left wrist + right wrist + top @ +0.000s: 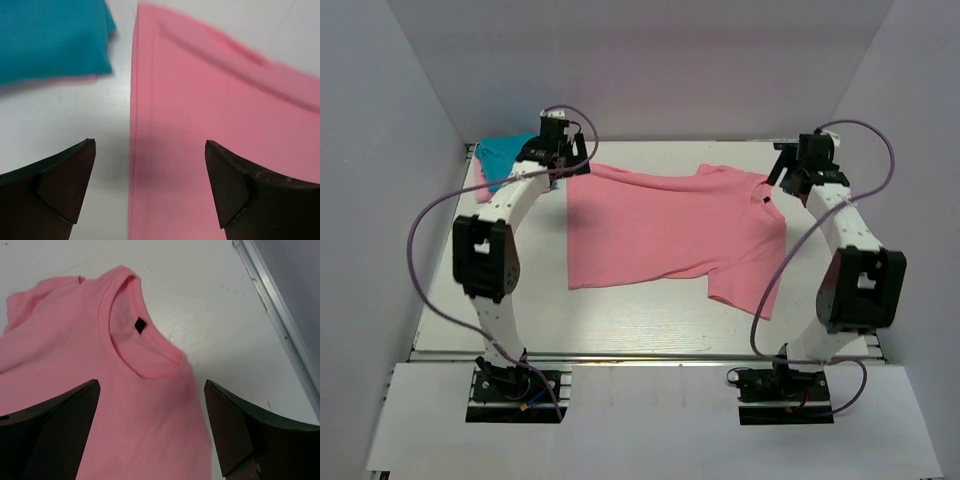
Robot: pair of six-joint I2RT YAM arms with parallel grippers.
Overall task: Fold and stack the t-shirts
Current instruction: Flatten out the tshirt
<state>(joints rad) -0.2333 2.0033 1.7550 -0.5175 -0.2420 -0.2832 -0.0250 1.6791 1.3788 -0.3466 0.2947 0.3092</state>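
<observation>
— Black fingers first: the left gripper (150,144) stands spread wide with nothing between its jaws. The right gripper (151,383) is just as wide and just as empty.
— What lies under them?
— Under the left one, the straight hem (134,125) of the salmon-pink t-shirt (670,225) runs between the fingers, with bare table (115,115) on one side and cloth on the other. Under the right one is the collar (125,290), with its small black label (140,325) and the shoulder beside it.
— So the shirt reaches from arm to arm?
— Yes. It is spread nearly flat across the middle of the table, hem toward the left arm, neck toward the right. I cannot tell how high the fingers hang above it.
— How will it handle?
— I judge it light, thin and limp. It will drape and drag rather than hold a shape, and a pinch in the middle would only bunch it. Better to nip the edges, a hem corner on the left and the shoulder by the collar on the right, so both ends lift together.
— And the others?
— The teal-blue t-shirt (50,35) lies at the far left corner, near the hem but apart from it. A thin strip of what looks like the pale pink t-shirt (75,80) shows under its edge.
</observation>
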